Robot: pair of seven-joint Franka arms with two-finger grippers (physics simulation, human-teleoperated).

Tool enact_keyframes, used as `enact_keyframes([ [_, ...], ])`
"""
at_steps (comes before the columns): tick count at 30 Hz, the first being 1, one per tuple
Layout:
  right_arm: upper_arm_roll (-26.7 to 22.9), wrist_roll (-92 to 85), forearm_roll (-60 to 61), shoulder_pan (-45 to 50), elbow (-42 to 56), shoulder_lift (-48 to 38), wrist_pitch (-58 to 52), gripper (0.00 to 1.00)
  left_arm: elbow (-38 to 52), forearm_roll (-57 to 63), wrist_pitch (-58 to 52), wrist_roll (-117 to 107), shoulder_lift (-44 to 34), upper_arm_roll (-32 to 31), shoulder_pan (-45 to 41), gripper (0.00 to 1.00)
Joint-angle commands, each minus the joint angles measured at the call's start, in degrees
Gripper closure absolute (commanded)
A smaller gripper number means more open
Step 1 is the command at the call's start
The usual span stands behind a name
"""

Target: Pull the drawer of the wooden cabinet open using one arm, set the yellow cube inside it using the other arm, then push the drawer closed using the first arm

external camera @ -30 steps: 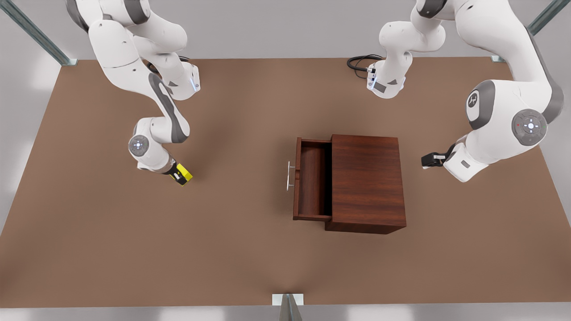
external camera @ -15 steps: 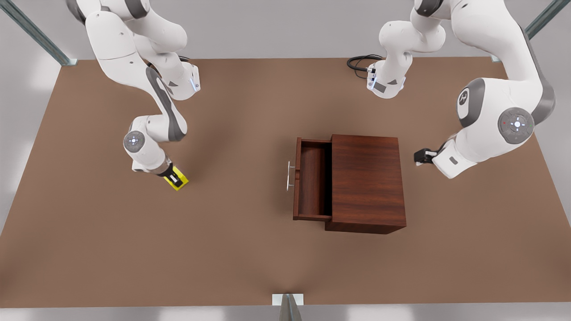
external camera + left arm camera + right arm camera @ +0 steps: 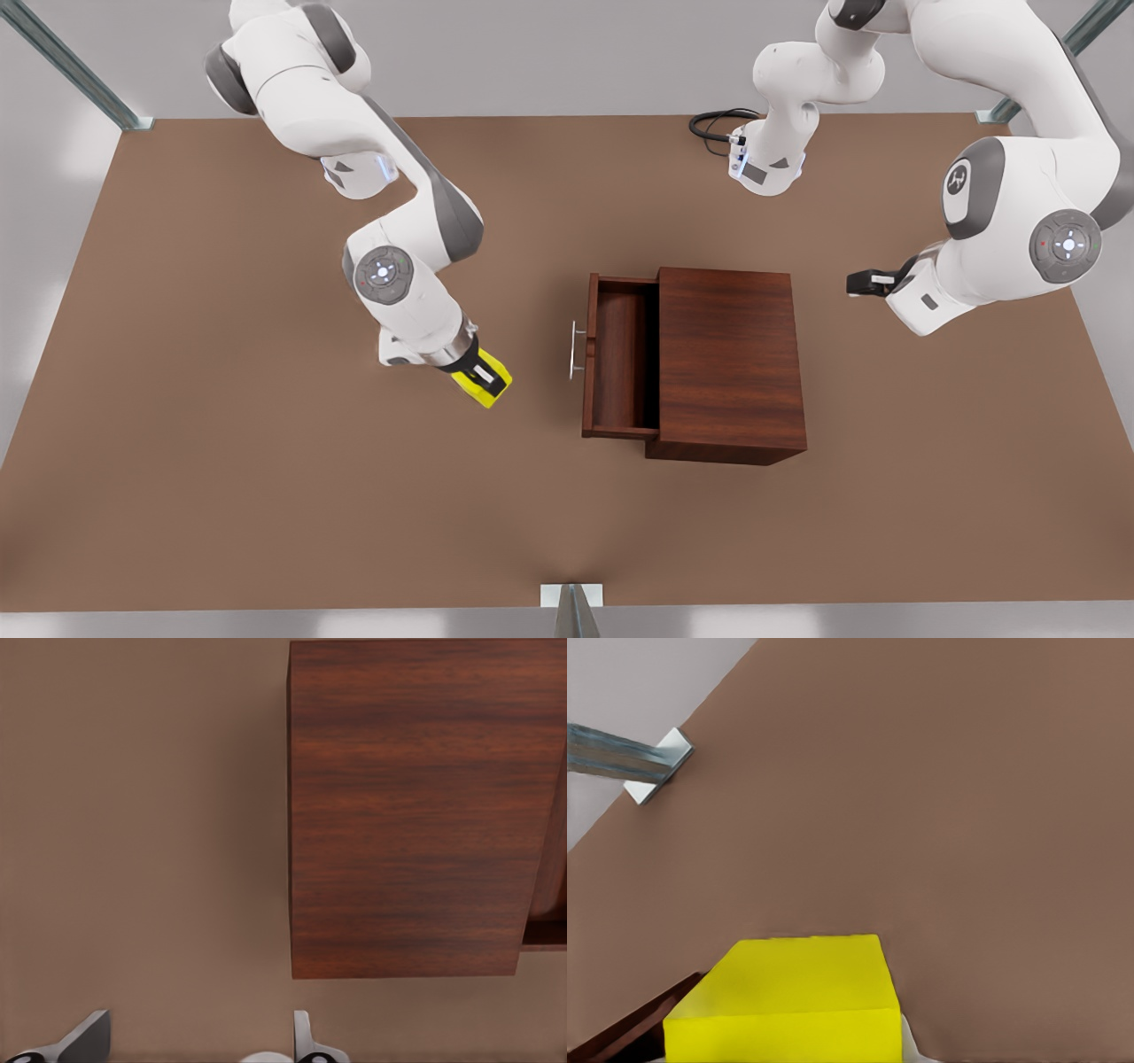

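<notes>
Right tool [image 3: 485, 379] clamped on yellow cube [image 3: 493, 384]; left tool [image 3: 856, 283] apart beside wooden cabinet [image 3: 728, 363].

Both Franka arms wear glossy white shells with dark grey joint bands and round grey joint caps [image 3: 383, 275] lit at the centre. A black cable [image 3: 714, 122] coils by one base. The grippers look black, their fingertips [image 3: 87, 1036] apparently pale grey.

The left tool's [image 3: 190, 1041] parted fingers hang over the table [image 3: 133, 815] beside the wooden cabinet [image 3: 412, 806].
</notes>
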Motion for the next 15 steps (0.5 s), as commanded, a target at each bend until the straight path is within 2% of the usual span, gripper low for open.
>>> enact_keyframes([
  [1,0.4,58.5,-0.8,2.4,5.3,3.3,-7.5,0.63,0.0,0.0,-0.5,1.0,-0.1,0.1,0.0,0.00],
  [5,0.0,69.2,-0.8,10.1,10.6,8.8,-4.8,0.63,-1.0,-0.7,-1.2,0.8,-0.4,0.1,0.0,0.00],
  [11,-1.7,73.4,-1.0,17.5,15.5,15.3,-1.6,0.62,-0.7,-1.5,-1.0,0.9,-0.5,0.2,0.0,0.00],
  [15,-1.5,74.4,-1.0,18.6,17.1,17.1,0.2,0.62,-0.6,-0.9,-0.8,0.9,-0.3,-0.1,-0.1,0.00],
])
